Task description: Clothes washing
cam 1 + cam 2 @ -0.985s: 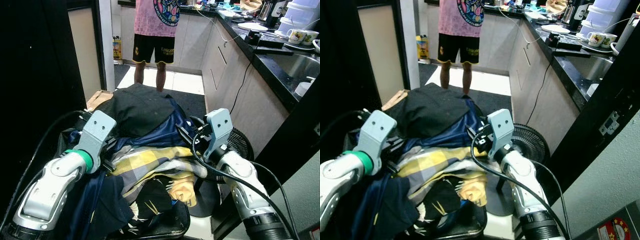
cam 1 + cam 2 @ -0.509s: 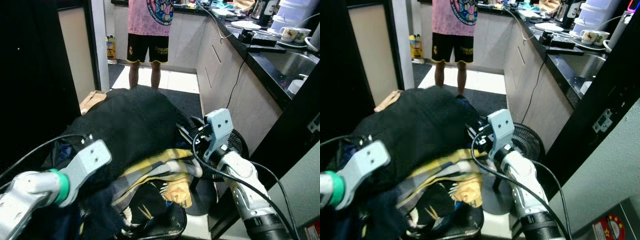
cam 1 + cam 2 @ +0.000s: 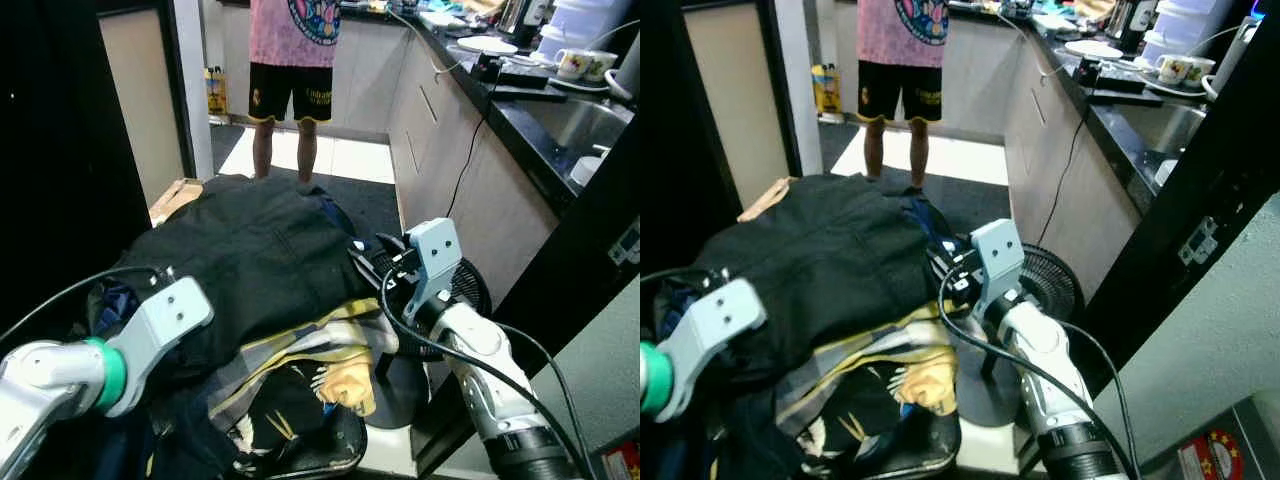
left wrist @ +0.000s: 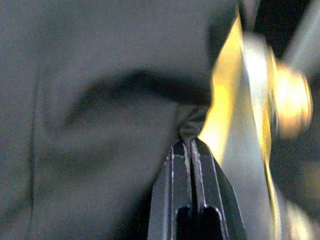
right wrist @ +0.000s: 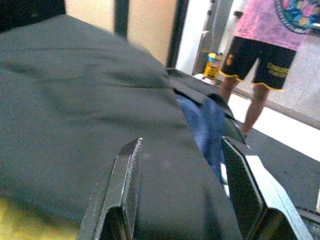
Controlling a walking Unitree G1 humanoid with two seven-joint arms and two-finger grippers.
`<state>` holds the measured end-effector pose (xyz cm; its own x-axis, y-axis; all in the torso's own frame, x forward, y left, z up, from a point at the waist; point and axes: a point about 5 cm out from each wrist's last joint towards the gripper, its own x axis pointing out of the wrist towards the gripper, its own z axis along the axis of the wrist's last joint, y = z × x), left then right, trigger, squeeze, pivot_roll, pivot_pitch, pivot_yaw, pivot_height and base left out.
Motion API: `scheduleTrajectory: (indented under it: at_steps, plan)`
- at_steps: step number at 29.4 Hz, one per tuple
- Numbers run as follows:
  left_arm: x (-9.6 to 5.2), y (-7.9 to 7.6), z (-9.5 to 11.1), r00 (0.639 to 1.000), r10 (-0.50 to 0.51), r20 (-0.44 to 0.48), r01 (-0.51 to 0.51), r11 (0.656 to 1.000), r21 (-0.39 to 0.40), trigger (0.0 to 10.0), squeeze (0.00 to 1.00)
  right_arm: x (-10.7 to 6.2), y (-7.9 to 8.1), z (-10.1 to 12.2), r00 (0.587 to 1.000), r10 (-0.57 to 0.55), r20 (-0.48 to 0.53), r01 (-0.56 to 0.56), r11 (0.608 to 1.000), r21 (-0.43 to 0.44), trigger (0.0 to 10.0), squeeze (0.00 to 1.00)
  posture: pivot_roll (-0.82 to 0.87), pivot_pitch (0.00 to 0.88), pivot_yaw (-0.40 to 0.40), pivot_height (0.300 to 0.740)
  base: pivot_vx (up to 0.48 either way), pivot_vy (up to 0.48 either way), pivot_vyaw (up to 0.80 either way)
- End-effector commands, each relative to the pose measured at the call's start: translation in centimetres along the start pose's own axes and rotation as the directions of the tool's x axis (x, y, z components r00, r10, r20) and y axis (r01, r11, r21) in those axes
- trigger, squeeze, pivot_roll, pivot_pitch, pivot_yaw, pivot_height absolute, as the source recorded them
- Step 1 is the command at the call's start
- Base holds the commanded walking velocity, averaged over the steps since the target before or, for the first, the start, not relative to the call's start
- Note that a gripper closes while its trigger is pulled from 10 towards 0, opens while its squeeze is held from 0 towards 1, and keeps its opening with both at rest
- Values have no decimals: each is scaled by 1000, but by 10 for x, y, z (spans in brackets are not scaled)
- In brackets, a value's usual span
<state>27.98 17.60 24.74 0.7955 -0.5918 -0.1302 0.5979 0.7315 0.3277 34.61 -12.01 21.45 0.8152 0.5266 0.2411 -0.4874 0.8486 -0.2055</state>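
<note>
Laundry pile (image 3: 270, 300): heaped in a black basket (image 3: 330, 462) directly before the robot; black garment (image 3: 255, 250) uppermost, yellow-and-grey checked cloth (image 3: 300, 345) and a navy piece (image 3: 925, 222) beneath. Left gripper (image 4: 190, 145): fingers pressed together, pinching a fold of the black garment. Right gripper (image 5: 182, 165): fingers spread wide, resting at the pile's right edge, gripping nothing. Person (image 3: 290, 60): standing in the kitchen beyond. Progress, judged: early; clothes gathered, not yet loaded; no washing machine visible.

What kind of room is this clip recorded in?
Most likely a home kitchen: a dark countertop with mugs and a sink runs along the right, above pale cabinets. A heap of laundry sits in front.
</note>
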Motion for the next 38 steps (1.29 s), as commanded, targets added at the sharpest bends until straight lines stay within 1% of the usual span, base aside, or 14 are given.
scheduleTrajectory:
  at_steps: [1, 2, 7, 14, 18, 22, 24, 28, 30, 33, 34, 35, 37, 38]
  plan:
    - [-3, 8, 14, 994, 60, 94, -63, 998, 25, 0, 0, -2, -2, -2, 1000, -10, -8, 10, 1000, 7, 10000, 0, 4, 73, -54, 740, 0, 0, 0]
    - [0, 8, 50, 929, 80, 361, -50, 995, -90, 0, 0, -3, -3, -2, 1000, -12, -6, 12, 1000, 7, 10000, 0, 2, 73, -54, 740, 0, 0, 0]
    - [-7, 11, 86, 796, 110, 595, 8, 981, -193, 0, 0, -3, -3, -1, 1000, -13, -4, 13, 1000, 5, 10000, 0, -2, 66, -55, 740, 0, 0, 0]
    - [-14, 49, 99, 680, 377, 629, -254, 926, -280, 0, 0, -2, -4, -1, 1000, -12, -1, 12, 1000, 0, 10000, 0, -3, 60, -57, 740, 0, 0, 0]
    - [-36, 73, 118, 448, 536, 715, -354, 841, -409, 0, 0, -1, -5, 1, 1000, -13, 3, 13, 1000, -4, 10000, 0, -6, 53, -57, 740, 0, 0, 0]
    - [-45, 77, 126, 360, 563, 744, -338, 822, -458, 0, 0, -1, -5, 1, 1000, -13, 4, 13, 1000, -4, 10000, 0, -6, 50, -57, 740, 0, 0, 0]
    - [-62, 83, 137, 215, 605, 767, -291, 789, -541, 0, 0, -1, -5, 1, 1000, -15, 5, 15, 1000, -5, 10000, 0, -6, 47, -57, 740, 0, 0, 0]
    - [-71, 88, 142, 147, 621, 770, -237, 778, -582, 0, 0, -1, -5, 1, 1000, -15, 6, 15, 1000, -4, 10000, 0, -3, 47, -59, 740, 0, 0, 0]
    - [-70, 87, 142, 170, 606, 777, -226, 791, -568, 0, 0, -1, -5, 1, 1000, -14, 6, 14, 1000, -3, 10000, 0, -1, 51, -60, 740, 0, 0, 0]
    - [-41, 76, 131, 410, 516, 752, -277, 856, -437, 0, 0, 0, -4, 0, 1000, -12, 5, 12, 1000, -1, 10000, 0, 0, 55, -61, 740, 0, 0, 0]
    - [-41, 76, 131, 410, 516, 752, -277, 856, -437, 0, 0, 0, -4, 0, 1000, -12, 5, 12, 1000, -1, 10000, 0, 0, 55, -61, 740, 0, 0, 0]
    - [-25, 69, 122, 547, 459, 700, -272, 888, -369, 0, 0, 0, -4, 0, 1000, -10, 5, 10, 1000, -1, 10000, 0, 0, 56, -62, 740, 0, 0, 0]
    - [-25, 69, 122, 547, 459, 700, -272, 888, -369, 0, 0, 0, -4, 0, 1000, -10, 5, 10, 1000, -1, 10000, 0, 0, 56, -62, 740, 0, 0, 0]
    - [-9, 57, 109, 683, 367, 631, -275, 930, -243, 0, 0, 0, -4, 0, 1000, -8, 4, 8, 1000, 0, 10000, 0, 2, 58, -63, 740, 0, 0, 0]
